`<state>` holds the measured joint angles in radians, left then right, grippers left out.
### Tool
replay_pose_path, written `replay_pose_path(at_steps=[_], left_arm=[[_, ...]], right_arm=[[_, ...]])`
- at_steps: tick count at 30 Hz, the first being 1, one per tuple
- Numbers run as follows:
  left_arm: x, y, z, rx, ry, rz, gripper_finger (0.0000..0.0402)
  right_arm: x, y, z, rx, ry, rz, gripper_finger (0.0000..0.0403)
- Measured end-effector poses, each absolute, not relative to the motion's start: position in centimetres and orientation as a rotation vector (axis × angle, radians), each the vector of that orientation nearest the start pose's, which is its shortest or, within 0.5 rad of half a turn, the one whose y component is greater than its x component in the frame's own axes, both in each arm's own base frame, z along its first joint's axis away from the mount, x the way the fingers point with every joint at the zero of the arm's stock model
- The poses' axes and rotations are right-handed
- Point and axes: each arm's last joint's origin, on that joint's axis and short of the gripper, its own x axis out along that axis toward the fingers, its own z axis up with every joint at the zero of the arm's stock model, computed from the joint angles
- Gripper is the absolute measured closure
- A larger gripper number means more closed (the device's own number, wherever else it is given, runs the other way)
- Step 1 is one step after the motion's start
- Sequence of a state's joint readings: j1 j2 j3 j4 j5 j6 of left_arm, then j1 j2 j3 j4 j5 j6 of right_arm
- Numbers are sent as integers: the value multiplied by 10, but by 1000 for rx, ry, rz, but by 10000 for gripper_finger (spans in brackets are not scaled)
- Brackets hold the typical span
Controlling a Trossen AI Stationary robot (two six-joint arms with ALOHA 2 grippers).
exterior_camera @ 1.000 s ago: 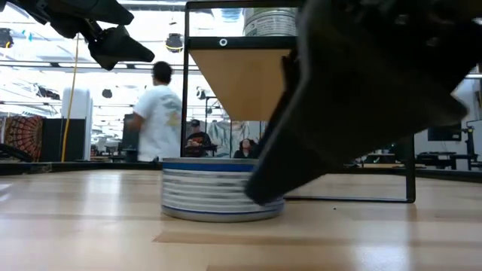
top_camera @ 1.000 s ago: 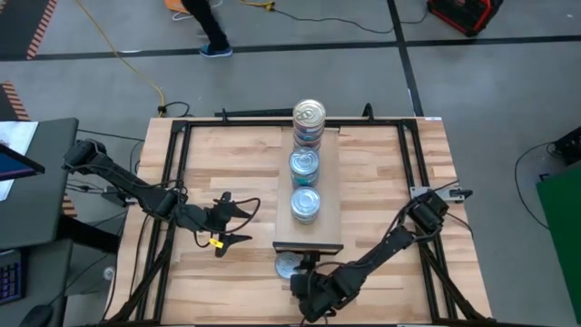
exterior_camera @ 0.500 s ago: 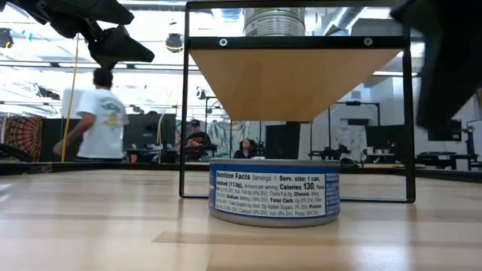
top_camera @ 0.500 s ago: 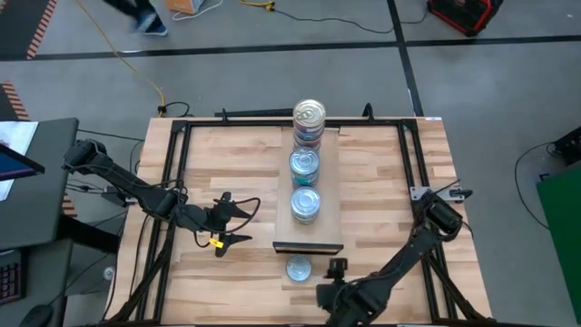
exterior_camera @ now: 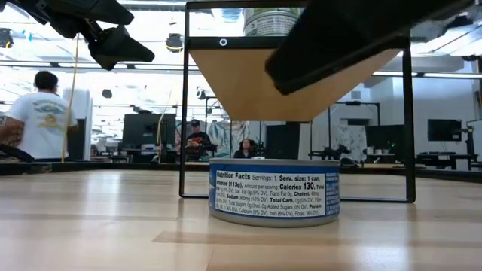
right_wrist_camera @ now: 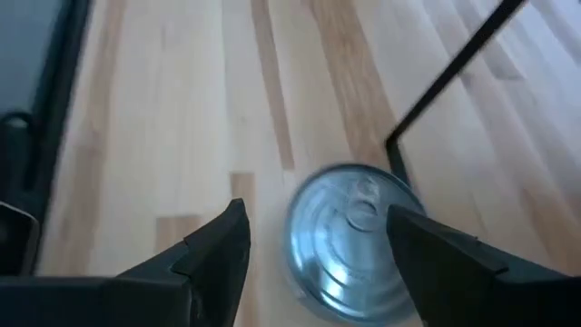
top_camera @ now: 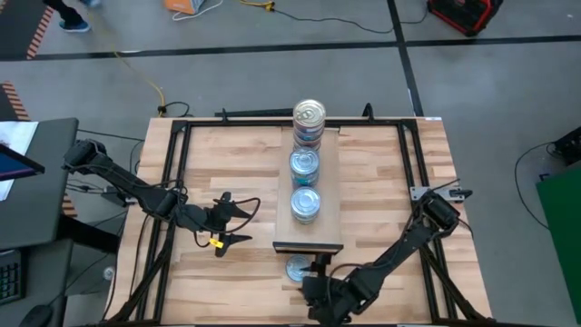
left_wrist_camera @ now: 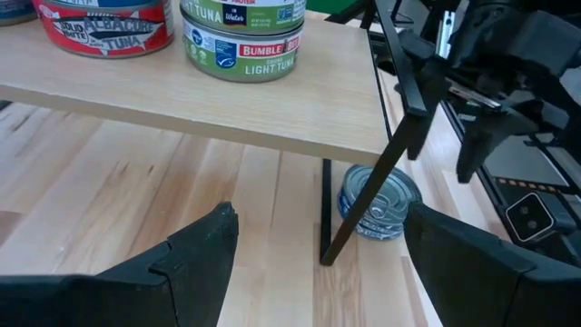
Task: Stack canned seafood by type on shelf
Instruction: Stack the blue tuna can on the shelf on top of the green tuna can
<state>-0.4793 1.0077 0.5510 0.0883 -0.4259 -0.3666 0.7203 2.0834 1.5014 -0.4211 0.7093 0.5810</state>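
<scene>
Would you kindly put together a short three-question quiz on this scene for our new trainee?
1. True or false: the tin on the tabletop lies beyond the shelf's front edge, not on the board.
2. Which gripper hovers over that tin? A) left gripper B) right gripper
3. Fill in: that gripper's jaws are ____.

Key:
1. True.
2. B; the left gripper waits open off the shelf's left side.
3. Open; both fingers stand apart, and the tin is not yet gripped.

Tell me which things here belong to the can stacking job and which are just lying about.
Job:
- loose tin on the tabletop
- tin stacks on the shelf
- shelf
- right tool, open beside the loose tin

Lying about:
- yellow cable on the floor
- red case
</scene>
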Motion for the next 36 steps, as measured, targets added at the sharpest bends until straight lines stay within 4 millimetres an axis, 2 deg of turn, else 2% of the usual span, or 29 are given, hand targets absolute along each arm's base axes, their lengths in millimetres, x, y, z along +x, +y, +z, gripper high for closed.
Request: replay_pose_path(at_steps=[9,18,23,28,33,36], left_arm=[[195,-88,239,-200,336,8,100],[195,-88,239,-199,336,8,100],[195,-88,239,-199,336,8,100],[195,-88,239,-199,336,8,100],[195,-88,239,-200,336,8,100],[195,-88,239,-200,336,9,100]], right_arm=[[337,263,153,-44,759,-199,117],[323,260,147,60,966,-176,117],[303,261,144,100,1178,-192,117],[282,262,169,135,1282,-321,117],[272,267,186,199,1230,-370,117],[270,269,187,218,1232,-373,117]])
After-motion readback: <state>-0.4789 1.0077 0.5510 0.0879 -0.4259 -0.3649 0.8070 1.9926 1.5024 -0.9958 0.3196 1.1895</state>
